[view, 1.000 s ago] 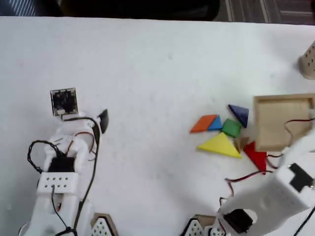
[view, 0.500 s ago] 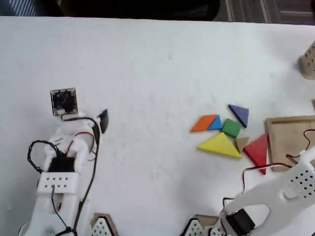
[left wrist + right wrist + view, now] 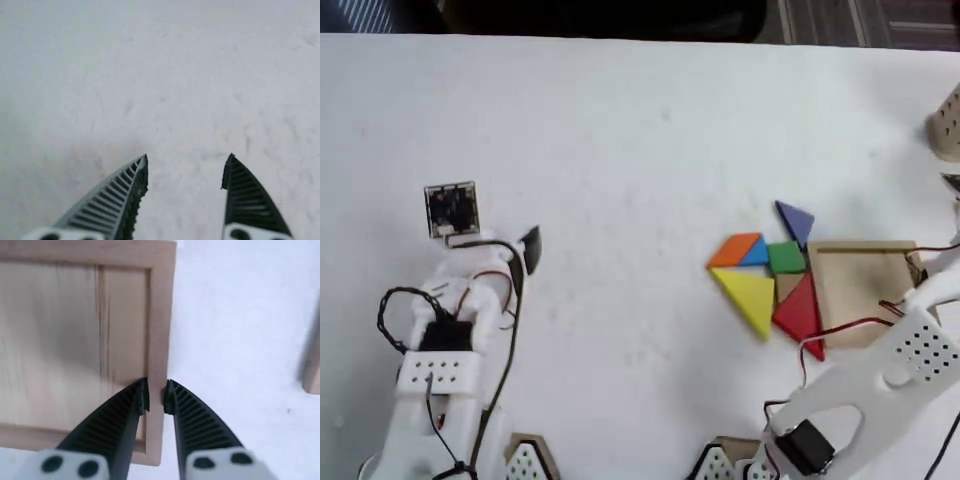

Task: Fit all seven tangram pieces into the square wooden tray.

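The square wooden tray (image 3: 855, 285) lies at the right of the table, and nothing lies inside it. My right gripper (image 3: 155, 390) is shut on the tray's rim (image 3: 161, 315), one finger inside the wall and one outside. Against the tray's left side lie the red triangle (image 3: 798, 312), a small tan piece (image 3: 785, 287), the yellow triangle (image 3: 748, 298), the green square (image 3: 786, 258), the blue piece (image 3: 758, 253), the orange piece (image 3: 733, 250) and the purple triangle (image 3: 794, 219). My left gripper (image 3: 185, 165) is open over bare table at the far left.
A perforated wooden block (image 3: 945, 125) stands at the right edge. The left arm (image 3: 445, 340) with its cables fills the front left corner. The right arm (image 3: 875, 385) crosses the front right. Wide bare table lies between the arms and at the back.
The tray has slid toward the front and then left into the pieces, held by my right gripper. The red, yellow and purple pieces were pushed and turned. The left arm has stayed still.
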